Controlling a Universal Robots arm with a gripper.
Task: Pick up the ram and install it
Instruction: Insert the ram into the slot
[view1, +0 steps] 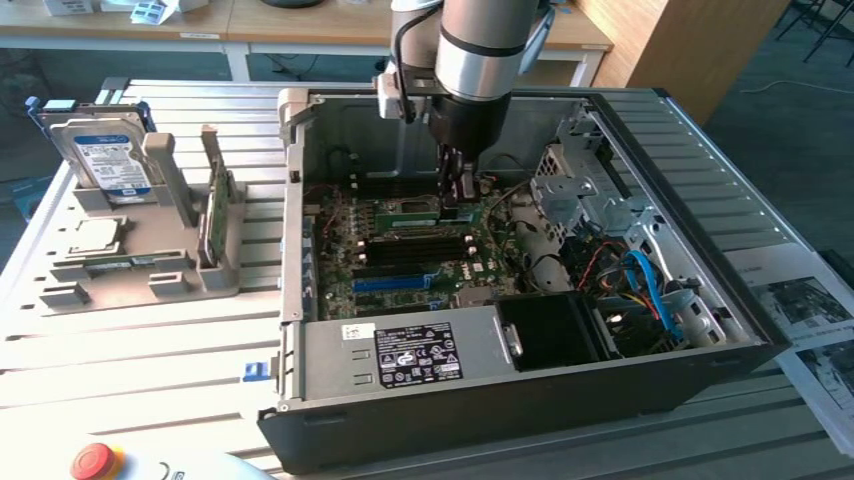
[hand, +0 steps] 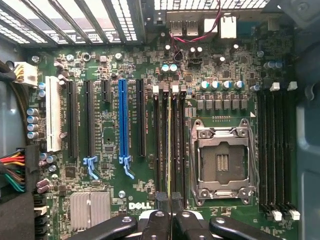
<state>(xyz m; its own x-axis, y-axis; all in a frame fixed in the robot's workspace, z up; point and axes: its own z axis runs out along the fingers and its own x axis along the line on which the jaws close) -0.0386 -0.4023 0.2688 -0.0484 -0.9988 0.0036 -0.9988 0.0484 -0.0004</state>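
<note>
— How is the light in the exterior view?
— Bright daylight. The table (view1: 134, 350) glares almost white on the exterior view's left, and the arm (view1: 481, 50) carries a long highlight.
— And inside the case (view1: 534, 400)?
— Dimmer. Its walls shade the board (view1: 387, 262), and the black front reads nearly flat.
— The wrist view?
— Even light on the board. The grille (hand: 75, 20) is blown out white and the socket (hand: 222, 165) shines. The ram (hand: 170, 150) is a thin pale glint, and the gripper (hand: 170, 199) is dark with a faint sheen.
</note>
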